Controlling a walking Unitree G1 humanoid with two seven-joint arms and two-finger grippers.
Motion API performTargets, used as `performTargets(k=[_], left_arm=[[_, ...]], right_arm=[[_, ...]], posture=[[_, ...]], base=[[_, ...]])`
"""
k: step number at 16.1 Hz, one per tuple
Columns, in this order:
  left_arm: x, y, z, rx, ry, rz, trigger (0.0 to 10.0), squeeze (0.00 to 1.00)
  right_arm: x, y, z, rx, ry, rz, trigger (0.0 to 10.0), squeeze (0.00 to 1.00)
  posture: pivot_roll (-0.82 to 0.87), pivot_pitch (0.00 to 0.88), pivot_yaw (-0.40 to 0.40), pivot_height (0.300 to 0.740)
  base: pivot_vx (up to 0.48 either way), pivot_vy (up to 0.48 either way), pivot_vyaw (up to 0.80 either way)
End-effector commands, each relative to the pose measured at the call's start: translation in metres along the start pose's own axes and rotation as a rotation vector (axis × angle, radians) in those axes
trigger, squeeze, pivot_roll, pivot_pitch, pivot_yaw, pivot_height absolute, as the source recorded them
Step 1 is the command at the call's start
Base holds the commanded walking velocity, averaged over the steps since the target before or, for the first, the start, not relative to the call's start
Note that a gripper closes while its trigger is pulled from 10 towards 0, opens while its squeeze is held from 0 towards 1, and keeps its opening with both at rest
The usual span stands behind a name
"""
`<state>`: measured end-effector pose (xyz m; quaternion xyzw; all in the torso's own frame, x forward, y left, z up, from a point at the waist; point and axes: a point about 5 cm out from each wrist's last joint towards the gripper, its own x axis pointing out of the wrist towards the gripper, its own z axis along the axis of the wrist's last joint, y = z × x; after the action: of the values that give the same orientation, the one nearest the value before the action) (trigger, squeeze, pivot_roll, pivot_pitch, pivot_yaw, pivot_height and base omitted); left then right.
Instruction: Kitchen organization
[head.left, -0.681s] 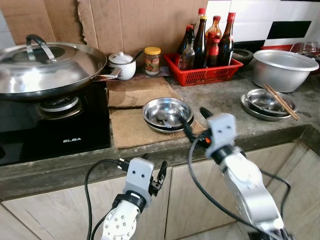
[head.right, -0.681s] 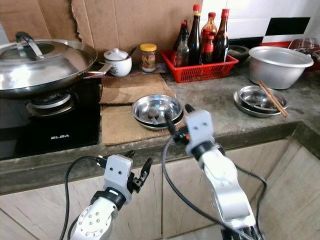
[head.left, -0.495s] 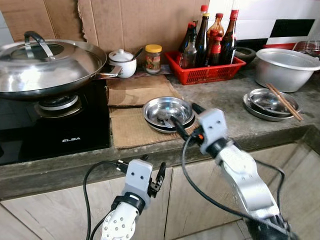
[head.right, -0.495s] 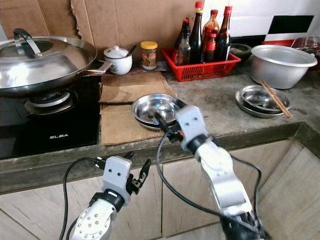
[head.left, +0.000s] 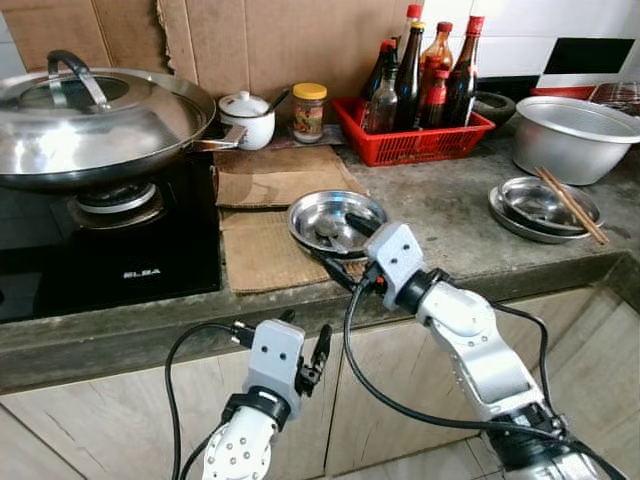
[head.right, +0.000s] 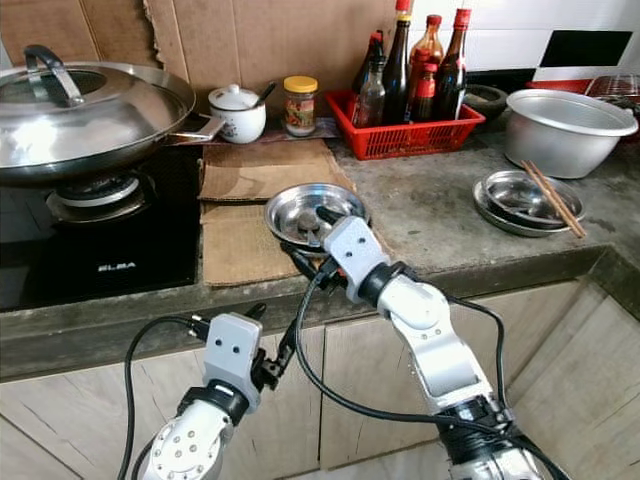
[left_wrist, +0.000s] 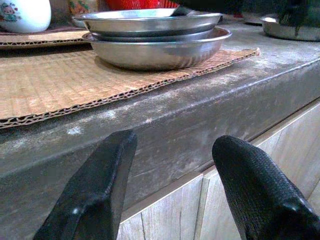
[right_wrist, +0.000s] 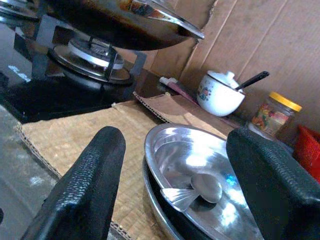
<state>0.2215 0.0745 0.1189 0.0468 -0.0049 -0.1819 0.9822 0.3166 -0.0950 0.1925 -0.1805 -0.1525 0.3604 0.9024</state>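
Pincer (head.left: 340, 248) spread beside bowl (head.left: 335, 215) rim

Both arms are silver metal with rounded, jointed segments. The right arm (head.left: 470, 335) ends in a pale grey, boxy wrist block with small dark screw holes, joined by a black collar, and a small orange-red mark shows beside it. A black cable (head.left: 385, 395) loops under it. The left arm (head.left: 240, 450) has a perforated round joint, a similar grey block and another black cable (head.left: 175, 375). The fingers (left_wrist: 95, 200) are black and finely textured.
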Motion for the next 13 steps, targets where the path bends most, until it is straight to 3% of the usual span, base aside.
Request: performTargets(k=[1, 6, 9, 10, 12, 13], left_arm=[[-0.001, -0.002, 0.006, 0.002, -0.025, -0.002, 10.0, 0.0], [0.0, -0.007, 0.031, -0.011, -0.186, -0.027, 10.0, 0.0], [0.0, -0.006, 0.028, -0.014, -0.163, -0.031, 10.0, 0.0], [-0.001, -0.006, 0.026, -0.012, -0.159, -0.028, 10.0, 0.0], [-0.001, -0.006, 0.026, -0.012, -0.16, -0.029, 10.0, 0.0], [-0.001, -0.006, 0.026, -0.012, -0.159, -0.028, 10.0, 0.0]], right_arm=[[0.003, -0.003, 0.002, -0.045, -0.007, 0.021, 10.0, 0.0], [0.007, -0.01, -0.012, -0.153, 0.063, 0.031, 10.0, 0.0], [0.008, -0.012, -0.015, -0.168, 0.069, 0.025, 10.0, 0.0], [0.009, -0.013, -0.016, -0.173, 0.068, 0.023, 8.4, 0.0], [0.01, -0.014, -0.017, -0.178, 0.065, 0.021, 1.6, 0.0], [0.01, -0.015, -0.017, -0.18, 0.062, 0.02, 0.0, 0.0]], posture=[[0.09, 0.028, -0.065, 0.74], [0.1, 0.031, -0.072, 0.74], [0.1, 0.03, -0.076, 0.74], [0.1, 0.027, -0.073, 0.74], [0.1, 0.027, -0.078, 0.74], [0.1, 0.025, -0.077, 0.74]], base=[[0.0, 0.0, 0.0], [0.0, 0.0, 0.0], [0.0, 0.0, 0.0], [0.0, 0.0, 0.0], [0.0, 0.0, 0.0], [0.0, 0.0, 0.0]])
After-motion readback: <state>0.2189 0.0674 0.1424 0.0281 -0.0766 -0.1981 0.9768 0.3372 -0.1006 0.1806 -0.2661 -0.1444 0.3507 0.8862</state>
